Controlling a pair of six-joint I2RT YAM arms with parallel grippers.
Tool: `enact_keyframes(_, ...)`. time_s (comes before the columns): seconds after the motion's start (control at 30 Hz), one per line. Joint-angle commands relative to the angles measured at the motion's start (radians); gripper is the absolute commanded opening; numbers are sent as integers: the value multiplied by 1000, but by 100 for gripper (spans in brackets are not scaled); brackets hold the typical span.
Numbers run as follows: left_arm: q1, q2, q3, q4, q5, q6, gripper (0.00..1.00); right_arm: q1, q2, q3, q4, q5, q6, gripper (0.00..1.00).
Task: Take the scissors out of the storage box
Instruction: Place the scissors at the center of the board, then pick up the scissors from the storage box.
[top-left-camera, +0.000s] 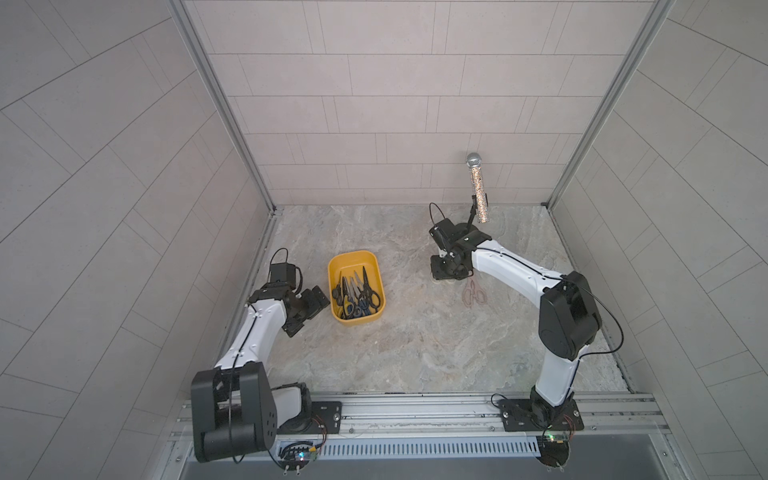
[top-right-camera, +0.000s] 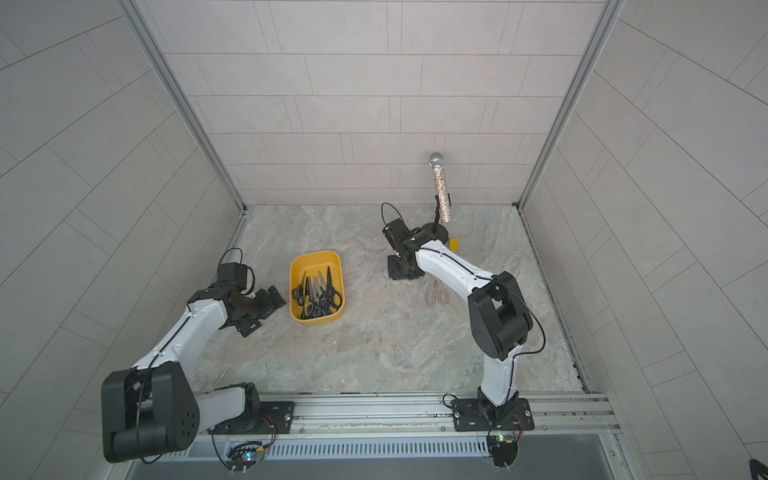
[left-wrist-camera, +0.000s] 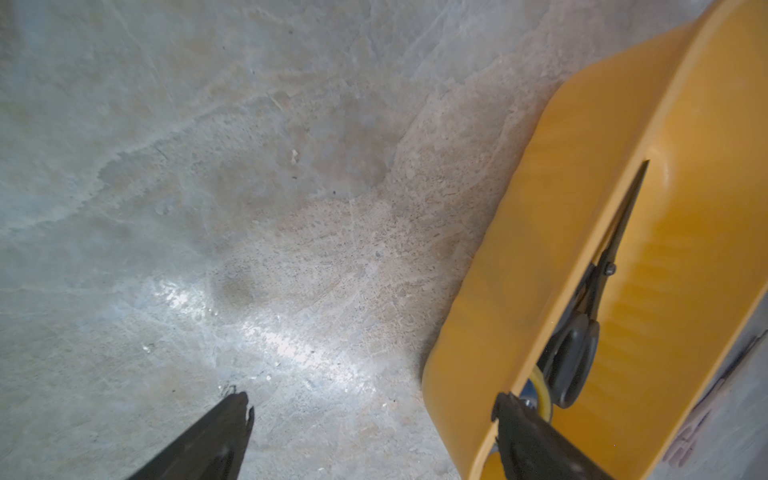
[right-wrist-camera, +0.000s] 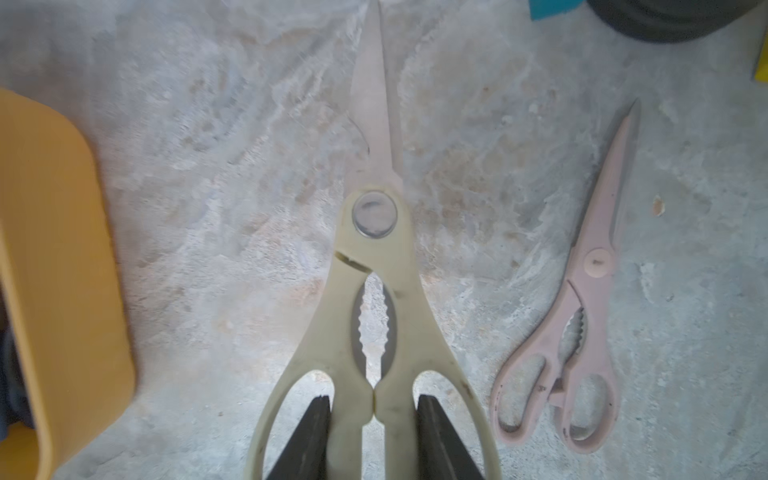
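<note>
White-shelled left arm (top-left-camera: 261, 329) and right arm (top-left-camera: 508, 268), bulky black joints, thin black cables, small screws

Robot test booth, tile-print walls (top-left-camera: 374, 104), marbled tabletop (top-left-camera: 395, 340), aluminium mounting rail (top-left-camera: 415, 409)

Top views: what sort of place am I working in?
Likely a robot test cell: tile-patterned panel walls boxing in a marble-look tabletop, left arm and right arm bolted to an aluminium rail.
</note>
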Motion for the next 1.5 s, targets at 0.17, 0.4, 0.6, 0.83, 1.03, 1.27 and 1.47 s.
enact_keyframes(0.17,4,-29,59,-65,4,0,98,9,43,-108,148,117,40,0)
enact_keyframes(0.4,4,-18,74,-89,2,11,98,10,91,-172,219,105,43,0)
enact_keyframes(0.6,2,-12,86,-95,-2,16,98,10,115,-215,260,78,54,0)
enact_keyframes(0.83,3,-25,73,-89,-9,17,98,12,105,-204,233,54,57,21)
enact_keyframes(1.03,3,-41,69,-89,-19,28,98,12,53,-161,177,54,38,36)
enact_keyframes(1.27,-16,-47,96,-108,-57,56,97,16,4,-90,113,25,21,48)
enact_keyframes(1.47,-17,-55,76,-92,-52,51,97,34,-22,-51,80,20,23,50)
